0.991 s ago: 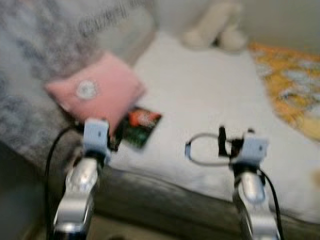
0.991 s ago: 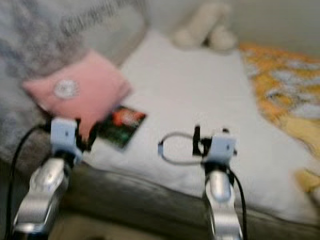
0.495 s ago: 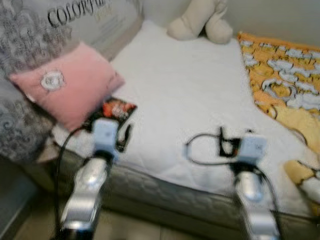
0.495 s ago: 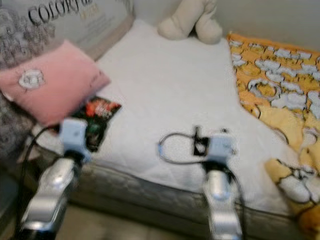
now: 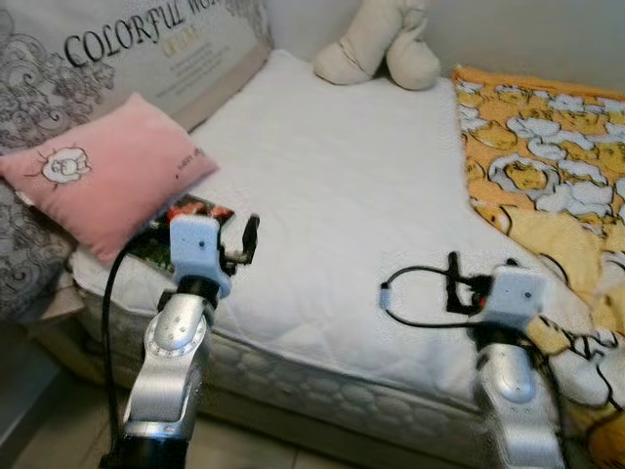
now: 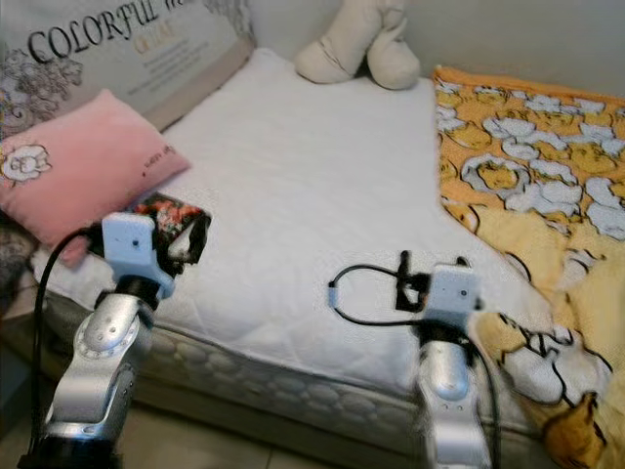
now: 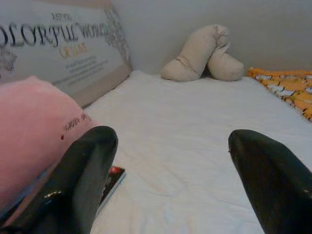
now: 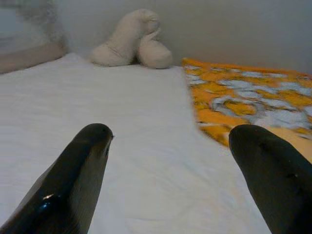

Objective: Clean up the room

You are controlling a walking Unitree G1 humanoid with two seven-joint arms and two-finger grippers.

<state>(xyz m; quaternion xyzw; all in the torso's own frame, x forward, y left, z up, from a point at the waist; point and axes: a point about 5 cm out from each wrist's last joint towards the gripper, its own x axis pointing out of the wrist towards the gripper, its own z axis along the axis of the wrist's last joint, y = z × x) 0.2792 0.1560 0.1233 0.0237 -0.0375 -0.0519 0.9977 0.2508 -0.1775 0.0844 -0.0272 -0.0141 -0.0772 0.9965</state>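
Left gripper (image 7: 170,161) and right gripper (image 8: 170,161) jaws spread, empty, over bed (image 5: 342,195). Aim left at book, lower left by pink pillow (image 5: 103,181); approach low, slow.

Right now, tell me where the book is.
In the eye views, the book lies on the mattress's left front corner, partly under the pink pillow, just beyond the left gripper.

Quilted matt white cloth on bed (image 5: 352,195); soft pink fabric pillow (image 5: 103,181); glossy black plastic fingers (image 7: 80,180); brushed silver metal arms (image 5: 171,366).
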